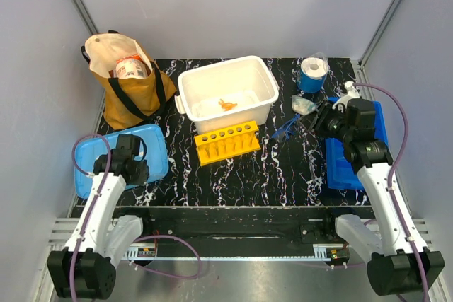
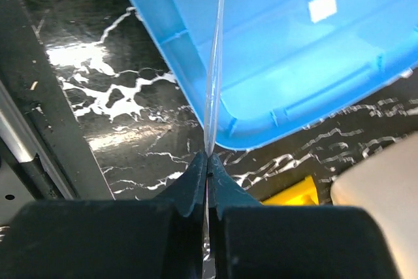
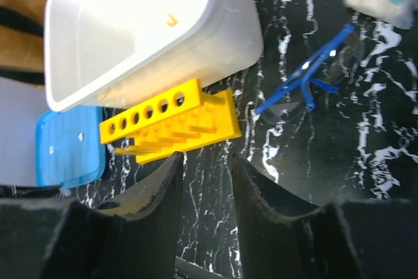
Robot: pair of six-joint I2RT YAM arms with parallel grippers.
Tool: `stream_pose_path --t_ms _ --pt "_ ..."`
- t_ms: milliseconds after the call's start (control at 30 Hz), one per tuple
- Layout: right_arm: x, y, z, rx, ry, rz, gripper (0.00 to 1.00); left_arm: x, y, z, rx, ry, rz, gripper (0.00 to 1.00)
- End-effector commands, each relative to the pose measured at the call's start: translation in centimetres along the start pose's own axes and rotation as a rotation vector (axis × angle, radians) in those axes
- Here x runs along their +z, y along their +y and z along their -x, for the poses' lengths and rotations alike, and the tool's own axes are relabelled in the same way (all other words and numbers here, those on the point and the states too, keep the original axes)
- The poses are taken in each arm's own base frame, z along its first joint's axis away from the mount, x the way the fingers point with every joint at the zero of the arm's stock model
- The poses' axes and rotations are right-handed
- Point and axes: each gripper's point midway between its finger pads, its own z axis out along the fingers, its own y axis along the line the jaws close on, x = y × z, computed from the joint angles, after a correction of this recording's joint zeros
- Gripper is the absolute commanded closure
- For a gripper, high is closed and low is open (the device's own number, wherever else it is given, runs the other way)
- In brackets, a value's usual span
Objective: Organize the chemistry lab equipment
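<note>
One tube (image 2: 213, 63) is sitting pinched in the left claw (image 2: 208, 158), whose jaws are pressing together on its lower end. In the wrist view it is pointing toward 12 o'clock, crossing the rim of the blue lid (image 2: 294, 63).

Judging by the layout, the step in hand is carrying this tube to the right claw to hand it over; the rack (image 1: 227, 142) from above is lying at about 3 o'clock of the left claw, just in front of the tub (image 1: 263, 86). To do it well, the arm should be lifting the tube free of the lid before swinging across. It should be holding the tube steady between the right claw's jaws until they close on it, before its own jaws are letting go. A glassy, slender tube is likely slipping or swinging easily in so small a pinch, so slow travel is advisable.

Meanwhile the right claw (image 3: 206, 161) is hovering over the table with its jaws narrowly apart and nothing between them. The glasses (image 3: 307, 80) are lying at 1 o'clock of it in its wrist view. The packet (image 1: 305, 105) is lying near them, and the orange piece (image 1: 226, 105) is resting inside the tub.
</note>
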Motion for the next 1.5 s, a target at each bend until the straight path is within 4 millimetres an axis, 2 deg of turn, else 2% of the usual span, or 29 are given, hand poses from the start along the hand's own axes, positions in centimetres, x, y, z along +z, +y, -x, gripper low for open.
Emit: stream_pose_path --t_ms 0,133,200,300,533,600,667,733,833,867,1000,1133,1367,1467 --pt "-0.9 4.4 1.2 -0.043 -0.005 0.12 0.59 -3.2 -3.4 -0.2 0.157 0.036 -0.178 1.0" --pt "-0.8 7.1 0.4 -0.068 0.029 0.186 0.58 -5.2 -6.9 -1.7 0.33 0.093 -0.401 1.0" --pt "-0.3 8.7 -0.6 -0.077 0.068 0.241 0.58 -6.3 -8.6 -3.4 0.417 0.157 -0.545 1.0" --pt "0.2 11.6 -2.8 -0.105 0.139 0.34 0.56 -7.8 -9.9 -5.3 0.491 0.209 -0.7 1.0" --pt "1.4 18.7 -8.1 -0.119 0.281 0.556 0.51 -11.4 -11.7 -9.0 0.542 0.297 -0.903 1.0" --pt "1.8 20.6 -9.5 -0.151 0.289 0.581 0.5 -11.6 -11.6 -9.9 0.502 0.335 -0.918 1.0" --pt "2.0 22.8 -10.3 -0.21 0.226 0.644 0.45 -11.8 -11.5 -10.6 0.421 0.395 -0.924 1.0" --pt "2.8 23.7 -10.8 -0.278 0.133 0.693 0.43 -11.6 -11.1 -10.9 0.326 0.45 -0.902 1.0" --pt "2.7 24.8 -12.0 -0.47 -0.046 0.801 0.37 -12.0 -10.9 -10.7 0.209 0.496 -0.883 1.0" --pt "3.0 24.3 -12.9 -0.535 -0.087 0.819 0.37 -11.9 -10.6 -10.5 0.179 0.5 -0.861 1.0" --pt "1.7 26.4 -14.2 -0.677 -0.248 0.974 0.34 -12.4 -10.3 -9.7 0.071 0.517 -0.807 1.0" --pt "2.8 28.1 -15.2 -0.735 -0.318 0.993 0.33 -12.7 -10.1 -10.0 0.003 0.571 -0.769 1.0" --pt "4.6 30.6 -18.9 -0.764 -0.341 1.048 0.37 -13.4 -10.1 -10.2 -0.008 0.598 -0.768 1.0" --pt "5.4 30.8 -18.6 -0.74 -0.394 1.006 0.4 -13.4 -9.9 -10.2 0.0 0.599 -0.757 1.0"
